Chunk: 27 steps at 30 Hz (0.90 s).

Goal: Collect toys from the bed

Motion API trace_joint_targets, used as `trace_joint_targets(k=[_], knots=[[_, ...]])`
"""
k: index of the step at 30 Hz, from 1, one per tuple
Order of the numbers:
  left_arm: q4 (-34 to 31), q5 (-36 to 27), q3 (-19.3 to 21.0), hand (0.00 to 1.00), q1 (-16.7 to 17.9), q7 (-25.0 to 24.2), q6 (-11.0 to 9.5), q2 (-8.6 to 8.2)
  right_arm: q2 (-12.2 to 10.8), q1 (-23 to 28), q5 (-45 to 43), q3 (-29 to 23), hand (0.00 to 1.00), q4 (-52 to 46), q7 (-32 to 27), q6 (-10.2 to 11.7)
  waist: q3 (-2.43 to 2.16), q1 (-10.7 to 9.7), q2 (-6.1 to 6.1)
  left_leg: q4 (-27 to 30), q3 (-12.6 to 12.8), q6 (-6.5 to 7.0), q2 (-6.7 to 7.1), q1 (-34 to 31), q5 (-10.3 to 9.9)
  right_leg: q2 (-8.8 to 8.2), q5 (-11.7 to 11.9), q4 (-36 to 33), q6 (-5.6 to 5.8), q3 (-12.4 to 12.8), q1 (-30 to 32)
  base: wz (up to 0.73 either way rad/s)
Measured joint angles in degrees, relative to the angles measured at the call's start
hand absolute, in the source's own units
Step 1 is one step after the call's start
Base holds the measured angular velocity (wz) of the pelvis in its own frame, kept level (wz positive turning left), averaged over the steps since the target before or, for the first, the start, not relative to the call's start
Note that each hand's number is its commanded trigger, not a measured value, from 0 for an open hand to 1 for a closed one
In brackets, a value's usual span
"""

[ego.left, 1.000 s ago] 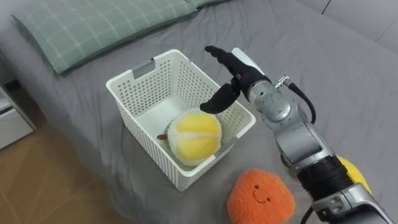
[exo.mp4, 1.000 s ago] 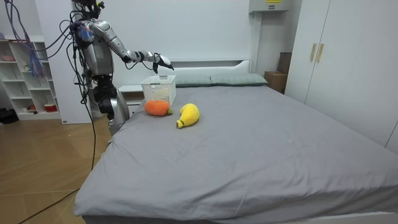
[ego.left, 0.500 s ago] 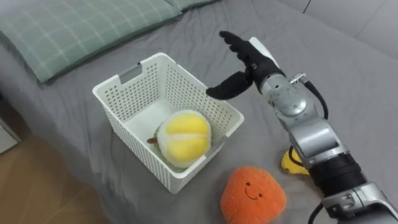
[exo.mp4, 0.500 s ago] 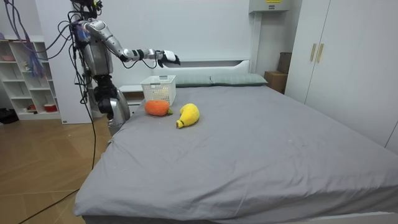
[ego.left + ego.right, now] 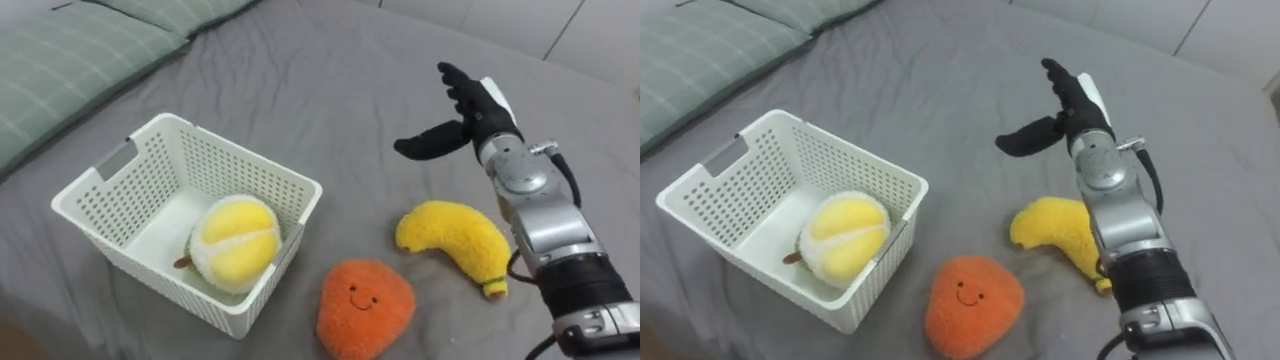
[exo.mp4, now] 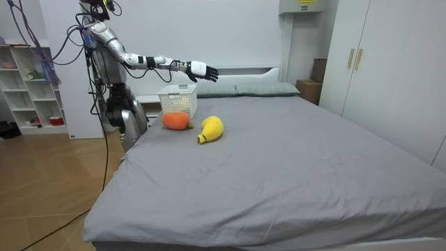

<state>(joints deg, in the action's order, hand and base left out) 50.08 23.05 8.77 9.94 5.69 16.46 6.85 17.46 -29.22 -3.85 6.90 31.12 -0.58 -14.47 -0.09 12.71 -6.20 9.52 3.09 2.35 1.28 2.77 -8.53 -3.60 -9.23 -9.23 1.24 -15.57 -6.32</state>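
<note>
Because the banana [image 5: 455, 240] and orange toy [image 5: 365, 305] lay loose on the bed [image 5: 300, 80] beside the basket [image 5: 90, 180], I hovered my right hand [image 5: 486, 110] above them, fingers [image 5: 456, 84] spread, holding nothing.

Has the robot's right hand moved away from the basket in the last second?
Yes. In the room view the right hand was above the white basket; now it reaches past it to the room view's right, over the bed.

My right hand [image 5: 472, 118] shows black fingers, white back — silver jointed forearm, 1 black cable, black cuff.
</note>
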Motion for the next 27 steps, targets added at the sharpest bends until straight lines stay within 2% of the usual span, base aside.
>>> trace_joint_targets(k=[4, 8, 9, 11, 13, 16, 21, 23, 24, 27], knots=[[0.55, -2.94, -0.26, 0.0, -1.21, 0.08, -1.41, 1.43, 0.72, -0.01, 0.33, -0.76, 0.0, 7.0, -0.26, 0.09, 0.11, -1.4, -0.83, 0.0, 0.18, -0.04, -0.13, -0.13, -0.04, 0.07, 0.0, -0.54, 0.0, 0.1, 0.53, -0.03], [0.76, -3.3, -1.05, 0.0, -1.42, 0.24, -2.26, 3.33, 0.91, 0.02, 1.27, -0.87, 0.0, 12.94, -1.38, 0.11, 0.27, -1.47, -2.25, 0.94, 0.74, -0.32, -0.56, -2.51, -0.24, 0.44, 0.24, -0.79, -0.35, 0.35, 2.69, -0.08], [0.86, -3.29, -1.02, 0.0, -1.6, 0.33, -2.33, 3.38, 1.08, 0.02, 1.5, -0.89, 0.0, 13.4, -1.38, 0.13, 0.25, -1.48, -2.38, 1.28, 0.74, -0.35, -0.56, -3.19, -0.3, 0.52, 0.32, -0.8, -0.45, 0.34, 3.22, 0.0], [1.9, -3.42, -1.53, 0.0, -2.31, 0.37, -3.16, 3.38, 1.7, -0.02, 1.81, -0.89, 0.0, 16.68, -1.65, 1.52, 0.3, -1.38, -2.52, 1.96, 0.62, -0.38, -0.58, -5.17, -0.31, 0.65, 0.61, -0.6, -0.59, -0.24, 4.6, 0.09], [3.26, -3.88, -2.96, 0.0, -3.14, 0.37, -3.78, 3.62, 1.75, -0.1, 2.02, -0.75, 0.0, 19.84, -2.37, 2.89, 0.42, -0.9, -2.45, 2.26, 0.31, -0.41, -0.61, -6.25, -0.28, 0.75, 0.69, -0.57, -0.67, -0.24, 5.49, 0.07], [5.53, -5.65, -4.95, 0.0, -4.79, 0.37, -5.25, 3.9, 2.4, -1.22, 4.27, -0.21, 0.0, 26.3, -2.83, 4.39, 0.91, -0.08, -2.07, 3.18, -0.16, -0.43, -0.68, -9.05, -0.27, 0.81, 0.8, -0.72, -0.85, -0.6, 7.76, 0.07], [8.32, -6.83, -5.76, 0.0, -6.21, 0.37, -5.72, 4.98, 2.77, -3.48, 3.74, -0.13, 0.0, 33.98, -4.37, 5.1, 1.39, 0.73, -1.87, 4.17, -0.48, -0.58, -0.9, -14.24, -0.06, 0.76, 0.9, -1.5, -0.96, -1.66, 12.75, 0.03], [9.73, -7.84, -6.32, 0.0, -6.47, 0.36, -5.74, 5.2, 3.43, -5.53, 3.76, -0.1, 0.0, 36.94, -5.12, 5.25, 1.86, 0.98, -1.37, 4.43, -0.43, -0.62, -0.9, -16.34, 0.01, 0.81, 1.03, -1.52, -1.16, -1.71, 14.76, 0.0], [9.76, -7.85, -6.78, 0.0, -6.42, 0.37, -5.73, 5.23, 3.55, -5.72, 3.82, -0.09, 0.0, 37.27, -5.36, 5.35, 1.95, 1.09, -1.26, 4.45, -0.42, -0.62, -0.9, -16.66, 0.01, 0.81, 1.03, -1.52, -1.16, -1.71, 15.11, 0.0], [10.02, -9.04, -8.05, 0.0, -6.83, 0.38, -6.56, 5.21, 4.07, -6.05, 3.53, 0.72, 0.0, 37.93, -6.49, 6.89, 2.41, 1.67, -0.83, 4.41, -0.5, -0.63, -1.0, -18.29, 0.02, 0.8, 1.03, -1.51, -1.16, -1.92, 16.71, 0.0]])
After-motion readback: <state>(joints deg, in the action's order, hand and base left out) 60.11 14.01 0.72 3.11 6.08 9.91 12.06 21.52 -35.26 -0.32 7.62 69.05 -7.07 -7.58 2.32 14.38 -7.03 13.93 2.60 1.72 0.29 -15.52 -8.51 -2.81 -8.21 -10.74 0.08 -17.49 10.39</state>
